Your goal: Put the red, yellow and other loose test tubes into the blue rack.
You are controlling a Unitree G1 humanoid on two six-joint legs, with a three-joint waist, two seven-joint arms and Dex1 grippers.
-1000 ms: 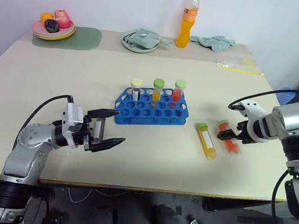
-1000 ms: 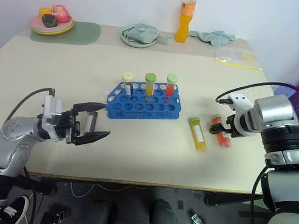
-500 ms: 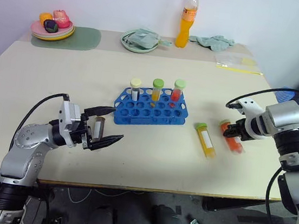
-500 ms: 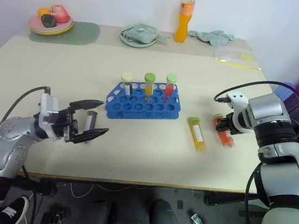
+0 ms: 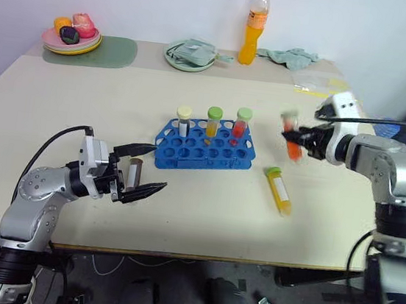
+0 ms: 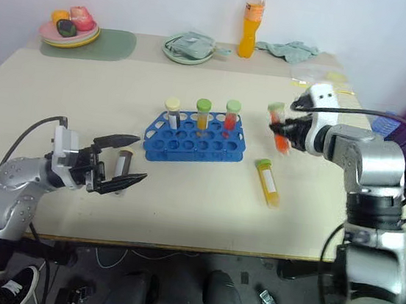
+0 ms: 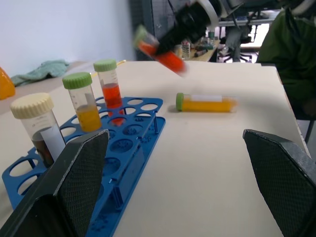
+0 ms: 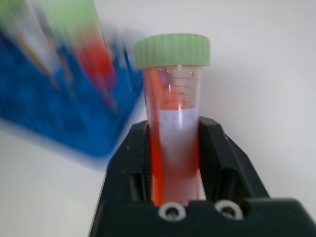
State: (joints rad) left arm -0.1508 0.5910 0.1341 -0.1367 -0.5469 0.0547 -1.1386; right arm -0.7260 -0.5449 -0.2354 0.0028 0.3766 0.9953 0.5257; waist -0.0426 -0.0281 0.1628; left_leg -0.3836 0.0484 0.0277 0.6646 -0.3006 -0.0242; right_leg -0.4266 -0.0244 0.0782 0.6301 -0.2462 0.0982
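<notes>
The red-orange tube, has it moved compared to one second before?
Yes. The right gripper lifted the red-orange tube off the table, toward the blue rack, away from the yellow tube.

Bright blue plastic rectangular tube rack [image 5: 205, 149], top a grid of round holes, sits flat mid-desk, long side slightly angled. Back row holds three upright clear plastic tubes: cream-capped with dark contents [image 5: 184, 120], green-capped with yellow-orange liquid [image 5: 213, 121], green-capped with red liquid [image 5: 242, 123].

Loose clear tube with green cap and yellow liquid [image 5: 280, 189] lies on its side on the desk, right of the rack, apart from it, cap toward the far edge.

Clear green-capped tube with red-orange liquid [image 5: 290, 139] is off the desk, pinched in the right tool [image 8: 175, 148], tilted, cap up, above and right of the rack.
</notes>
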